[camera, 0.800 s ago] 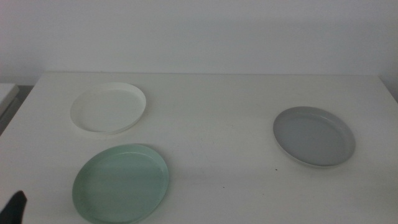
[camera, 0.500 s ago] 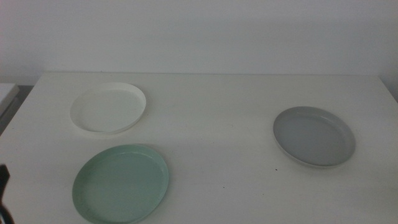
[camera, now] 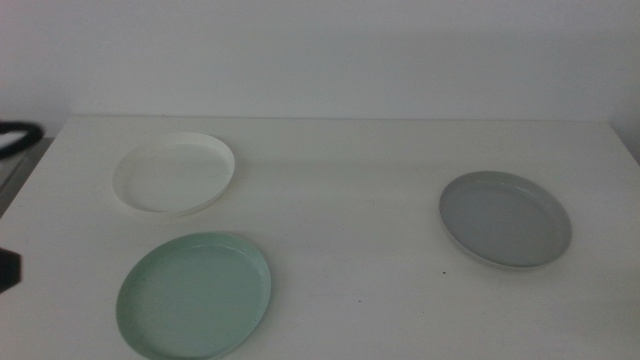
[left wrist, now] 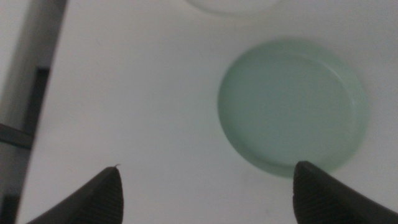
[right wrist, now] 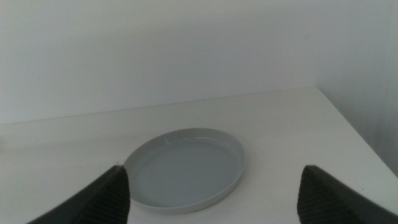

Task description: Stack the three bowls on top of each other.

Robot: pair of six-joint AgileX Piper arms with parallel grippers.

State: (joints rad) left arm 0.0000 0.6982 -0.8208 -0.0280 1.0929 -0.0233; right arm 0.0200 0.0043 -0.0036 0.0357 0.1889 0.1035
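A plain white table [camera: 340, 180] runs back to a bare white wall, and on it the three bowls lie apart, none on another, so I judge the stacking not yet begun. The white bowl [camera: 174, 173] sits far left. The mint green bowl [camera: 195, 295] lies near left, just in front of the white one without touching it. The grey bowl [camera: 505, 218] rests well apart on the right.

The left gripper [left wrist: 208, 186] hangs over the table at the near left, jaws spread wide and holding nothing, with the green bowl ahead of them. The right gripper [right wrist: 214, 190] waits raised on the near side of the grey bowl, jaws likewise wide and empty.

All three moves are left. In the middle view only dark scraps show at the left edge, and the right arm is out of that view. The left wrist view cuts off all but a sliver of the white bowl.
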